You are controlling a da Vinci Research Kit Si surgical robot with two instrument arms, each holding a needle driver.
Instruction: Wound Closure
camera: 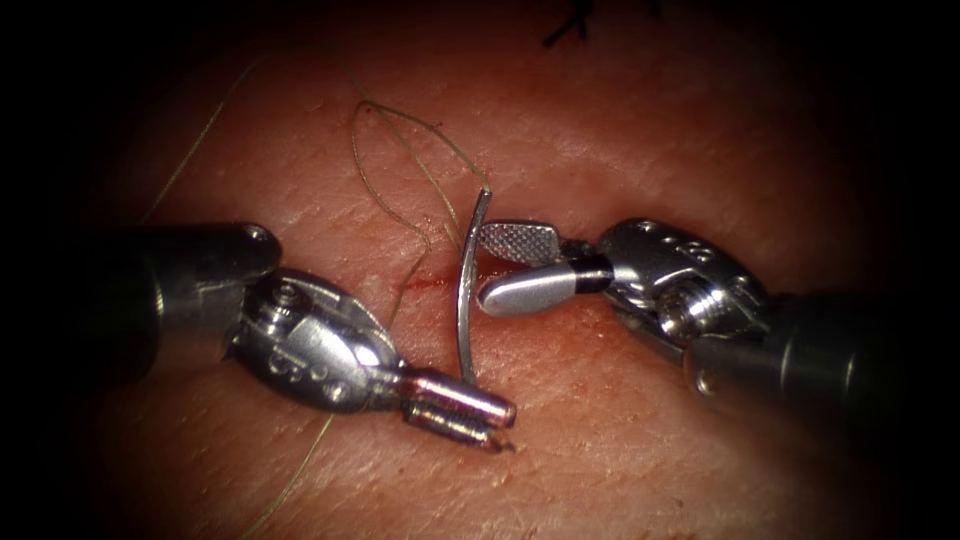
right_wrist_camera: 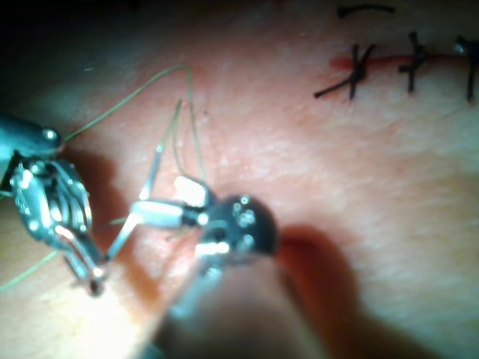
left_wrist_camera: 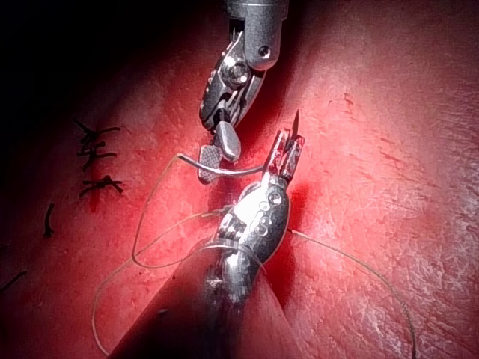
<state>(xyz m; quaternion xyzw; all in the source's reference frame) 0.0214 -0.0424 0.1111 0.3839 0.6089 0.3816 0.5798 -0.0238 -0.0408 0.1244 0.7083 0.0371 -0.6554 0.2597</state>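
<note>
My left needle driver (camera: 478, 418), a polished steel tool with two short ribbed jaws, grips the thin curved steel needle (camera: 466, 290) close to its pointed end; in my left wrist view the sharp tip (left_wrist_camera: 296, 120) pokes out just past those closed jaws. From that grip the needle arcs up and away, lying free above the pink, finely creased tissue (camera: 640, 150) rather than buried in it. My right needle driver (camera: 500, 268), its jaws spread wide with one cross-hatched face turned up, sits just beside the middle of the needle's curve, straddling it without clamping; it holds nothing. The pale yellowish thread (camera: 400, 170) leaves the needle's blunt end beyond my right jaws and loops over the tissue past my left tool. A short red cut (camera: 430, 283) lies between my two tools, under the needle. Dark knotted stitches (right_wrist_camera: 358, 71) sit well beyond my right tool.
</note>
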